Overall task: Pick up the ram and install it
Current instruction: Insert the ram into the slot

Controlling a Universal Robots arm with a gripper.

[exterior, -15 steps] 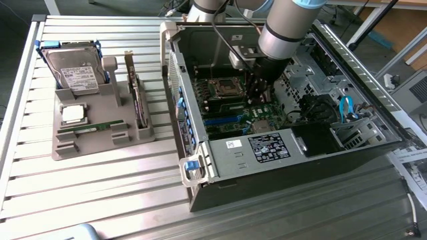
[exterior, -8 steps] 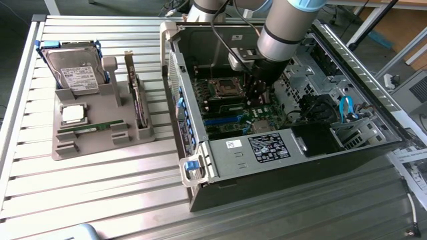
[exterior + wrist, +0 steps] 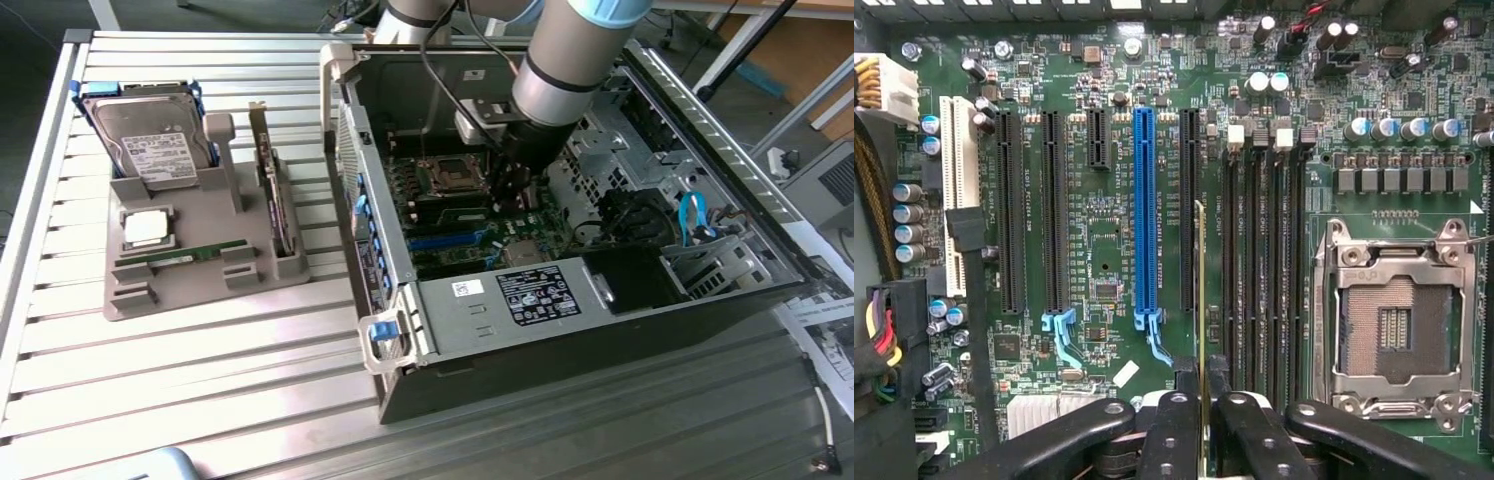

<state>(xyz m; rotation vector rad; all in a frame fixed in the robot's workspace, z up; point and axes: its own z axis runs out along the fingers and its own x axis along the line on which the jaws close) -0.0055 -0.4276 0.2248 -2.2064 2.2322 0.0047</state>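
The end effector (image 3: pixel 1201 402) is closed tight on the ram (image 3: pixel 1200 285), held edge-on over the motherboard (image 3: pixel 1099 215) slots.

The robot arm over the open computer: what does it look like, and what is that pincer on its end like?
The arm is a thick, smooth silver-grey tube with a light-blue ring at a joint. A thin black cable hangs beside it. Its pincer is matte black metal: flat jointed links dotted with round silver rivets.
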